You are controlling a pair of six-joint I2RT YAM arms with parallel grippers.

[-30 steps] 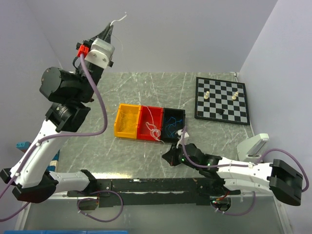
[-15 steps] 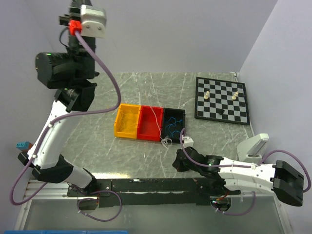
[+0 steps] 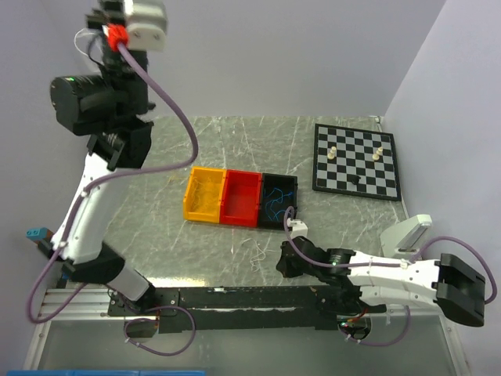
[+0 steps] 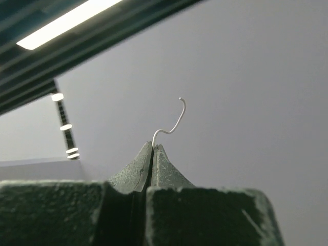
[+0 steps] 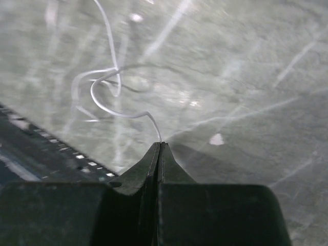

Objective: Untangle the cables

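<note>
The white cable (image 5: pixel 151 120) leaves the tips of my right gripper (image 5: pixel 160 146) and runs ahead and to the left in the right wrist view. It forms two or three loose loops just over the table (image 3: pixel 235 141). The jaws are pressed together on its end.

A second white end (image 4: pixel 180 118) curls up out of my left gripper (image 4: pixel 153 146), also clamped tight. That arm is raised high at the far left, against the wall. I cannot tell whether both ends belong to one cable.

The right gripper is low and near the front of the black bin (image 3: pixel 278 178), which holds blue cables (image 3: pixel 274 205). It is the arm nearer the loops. My judgement is that opening them calls for a pull along the cable's run, away from the bins.

The red bin (image 3: pixel 241 198) and yellow bin (image 3: pixel 205 196) adjoin on the left. A chessboard (image 3: pixel 356 160) lies well apart at the far right.
</note>
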